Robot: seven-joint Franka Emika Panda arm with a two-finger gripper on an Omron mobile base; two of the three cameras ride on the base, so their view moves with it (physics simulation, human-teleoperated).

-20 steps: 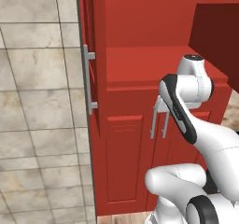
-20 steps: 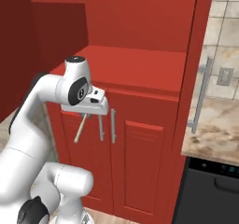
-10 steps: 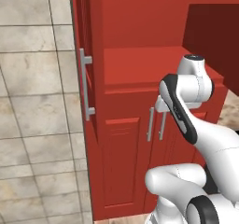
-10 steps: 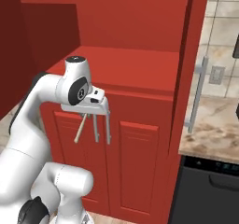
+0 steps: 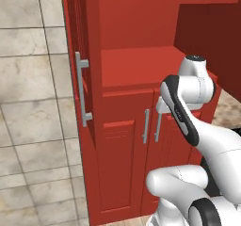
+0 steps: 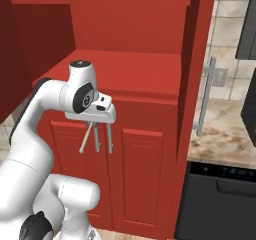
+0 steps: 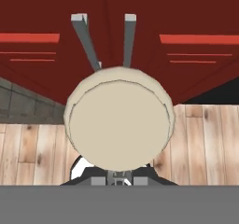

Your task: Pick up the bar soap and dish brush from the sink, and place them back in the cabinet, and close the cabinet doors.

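My gripper is shut on the dish brush, whose round beige head faces the hand camera. From the right base, the gripper points down in front of the cabinet's lower part, and the brush's wooden handle hangs slanted below it. The tall red cabinet stands with bare red shelves exposed. Its cabinet doors are swung open: one at the left, one at the right, each with a long silver bar handle. The bar soap and the sink are out of view.
Two smaller red doors with short silver handles sit shut below the open shelf. A dark appliance front under a marble counter lies right of the cabinet. A tiled wall is at the left, wooden floor below.
The whole picture has shifted slightly leftwards in both base views, so the base has moved. The arm keeps its pose with the brush still held.
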